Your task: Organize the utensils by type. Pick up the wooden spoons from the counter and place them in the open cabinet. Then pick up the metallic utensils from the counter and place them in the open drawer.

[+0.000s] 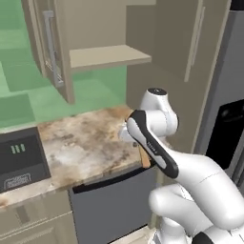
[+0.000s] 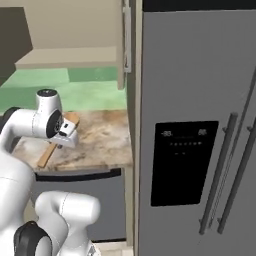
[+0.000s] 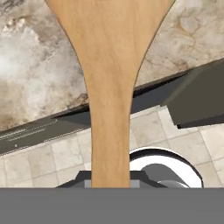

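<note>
Hand view puts the large wooden spoon (image 3: 109, 87) right down the middle of my picture, its handle running back between the fingers, so I read the gripper (image 3: 110, 181) as clamped on the spoon's handle. Under the spoon I see the counter (image 3: 35, 78), its near edge, and tiled floor beyond that edge. From the right base view, the spoon (image 2: 47, 154) hangs tilted over the counter (image 2: 100, 140) near its front edge, just beside the hand. Above and farther back, the open cabinet (image 1: 107, 56) shows a bare beige shelf, well apart from the spoon.
</note>
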Controlling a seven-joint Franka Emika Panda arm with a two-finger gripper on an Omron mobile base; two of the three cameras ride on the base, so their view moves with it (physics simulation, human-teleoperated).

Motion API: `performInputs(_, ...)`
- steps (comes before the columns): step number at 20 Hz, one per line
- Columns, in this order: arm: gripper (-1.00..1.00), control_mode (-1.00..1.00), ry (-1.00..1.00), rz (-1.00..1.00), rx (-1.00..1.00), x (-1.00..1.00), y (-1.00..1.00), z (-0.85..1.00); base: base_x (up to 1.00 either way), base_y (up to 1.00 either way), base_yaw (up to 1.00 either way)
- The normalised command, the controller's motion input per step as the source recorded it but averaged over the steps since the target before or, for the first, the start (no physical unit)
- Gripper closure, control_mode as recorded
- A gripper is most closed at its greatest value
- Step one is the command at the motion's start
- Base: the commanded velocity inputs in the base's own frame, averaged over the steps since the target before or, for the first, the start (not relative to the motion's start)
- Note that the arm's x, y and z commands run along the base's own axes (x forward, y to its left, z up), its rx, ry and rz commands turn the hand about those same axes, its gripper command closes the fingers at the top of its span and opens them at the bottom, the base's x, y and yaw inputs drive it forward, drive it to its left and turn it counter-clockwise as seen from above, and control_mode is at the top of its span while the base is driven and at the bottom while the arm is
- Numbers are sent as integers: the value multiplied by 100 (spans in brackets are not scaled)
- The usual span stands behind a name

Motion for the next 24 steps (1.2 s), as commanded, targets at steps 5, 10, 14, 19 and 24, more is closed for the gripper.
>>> performInputs(5, 100, 100, 0, 0, 0, 0, 0, 0, 55, -4, 55)
performInputs(10, 100, 100, 0, 0, 0, 0, 0, 0, 64, -5, 46)
performInputs(14, 100, 100, 0, 0, 0, 0, 0, 0, 72, 0, 24)
performInputs(19, 100, 100, 0, 0, 0, 0, 0, 0, 66, -11, 14)
performInputs(24, 100, 100, 0, 0, 0, 0, 0, 0, 42, -15, 1)
